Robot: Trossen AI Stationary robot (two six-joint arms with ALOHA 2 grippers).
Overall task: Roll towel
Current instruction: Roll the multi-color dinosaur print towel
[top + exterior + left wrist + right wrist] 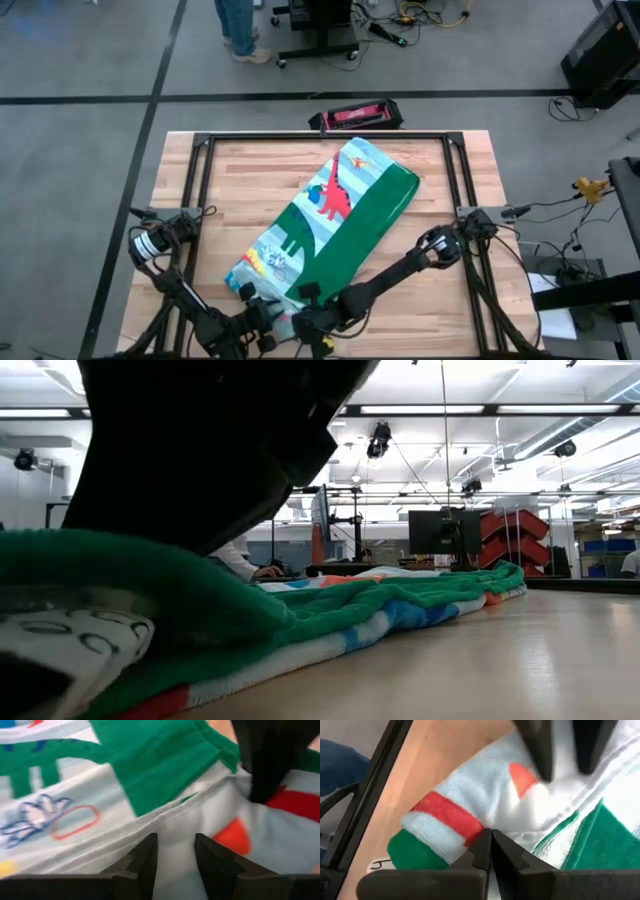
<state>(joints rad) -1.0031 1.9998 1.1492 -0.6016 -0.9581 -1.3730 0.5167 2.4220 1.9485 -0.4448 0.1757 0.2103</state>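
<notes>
The towel [340, 220] lies folded in a long band, slanting from the table's near left to its far right. It has a green border and a pale blue field with a red dinosaur. Both grippers are at its near end. My left gripper [175, 862] has pale cloth between its fingers. My right gripper [490, 845] stands shut just right of it, with its tips at the end that has the red stripe [447, 817]. In the low view the towel [400, 600] lies on the wood but bulges up at its near end, with a dark arm above. My left gripper has a pale fold at the towel's near end [175, 827] between its two fingers, which come slanting down from the near left. The fold rests on the table, slack. One layer or several, I cannot tell. My right gripper sets its shut fingertips [260, 795] on the towel's near end beside the red stripe, slanting down from the right. The cloth creases around the tips. Nothing shows between the fingers.
Black frame rails [200, 200] run along the table's left, far and right [462, 190] sides. A red and black box [355, 115] sits just past the far edge. A person's legs [240, 30] show on the floor beyond. Bare wood [430, 300] lies right of the towel.
</notes>
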